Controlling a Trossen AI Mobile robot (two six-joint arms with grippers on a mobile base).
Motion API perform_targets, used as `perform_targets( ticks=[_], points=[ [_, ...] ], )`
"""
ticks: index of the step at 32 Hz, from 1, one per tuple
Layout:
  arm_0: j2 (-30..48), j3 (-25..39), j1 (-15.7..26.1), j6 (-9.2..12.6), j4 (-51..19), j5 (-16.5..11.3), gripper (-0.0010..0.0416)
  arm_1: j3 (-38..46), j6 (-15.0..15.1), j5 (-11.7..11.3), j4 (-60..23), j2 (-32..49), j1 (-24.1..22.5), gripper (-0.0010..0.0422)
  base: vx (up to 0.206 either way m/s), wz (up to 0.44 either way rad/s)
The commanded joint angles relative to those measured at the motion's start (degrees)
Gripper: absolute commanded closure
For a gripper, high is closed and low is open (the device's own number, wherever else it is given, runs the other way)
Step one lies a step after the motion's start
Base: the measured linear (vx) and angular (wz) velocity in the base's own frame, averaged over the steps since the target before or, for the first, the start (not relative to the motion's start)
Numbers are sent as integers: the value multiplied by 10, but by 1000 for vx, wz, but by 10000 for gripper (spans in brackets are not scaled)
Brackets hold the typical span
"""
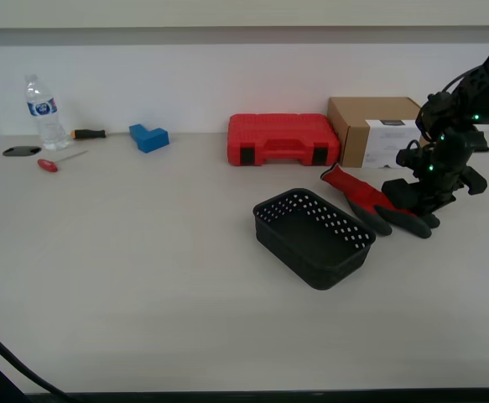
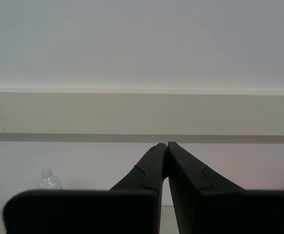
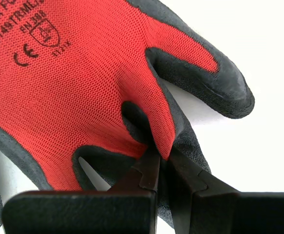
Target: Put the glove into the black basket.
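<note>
The red knit glove [image 1: 355, 191] with dark grey fingertips lies on the table, just right of the black basket [image 1: 269, 235] in the exterior view. In the first wrist view the glove [image 3: 83, 83] fills the frame, and my first gripper [image 3: 163, 155] is shut, pinching a fold of the glove between two of its fingers. In the exterior view my first gripper [image 1: 415, 211] is down at the glove's fingertip end. The perforated basket stands empty. My second gripper [image 2: 166, 145] is shut on nothing and points at the wall.
A red hard case [image 1: 282, 138] and a cardboard box [image 1: 370, 126] stand behind the glove. At the far left are a water bottle [image 1: 43, 113], a blue block [image 1: 149, 137], two screwdrivers [image 1: 89, 133] and a black disc [image 1: 21, 151].
</note>
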Motion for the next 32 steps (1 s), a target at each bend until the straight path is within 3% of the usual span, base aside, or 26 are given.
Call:
perform_targets(
  ticks=[1,12,23,32],
  points=[
    [-6,6,0,1,-1,-16,407,0,0,-2,3,0,0,412,0,0],
    [-104,16,1,7,-47,-48,407,0,0,-2,2,0,0,412,0,0],
    [-209,13,8,16,-107,-159,407,0,0,-2,3,0,0,412,0,0],
    [-289,12,52,19,-183,-200,407,0,0,-2,3,0,0,412,0,0]
  ],
)
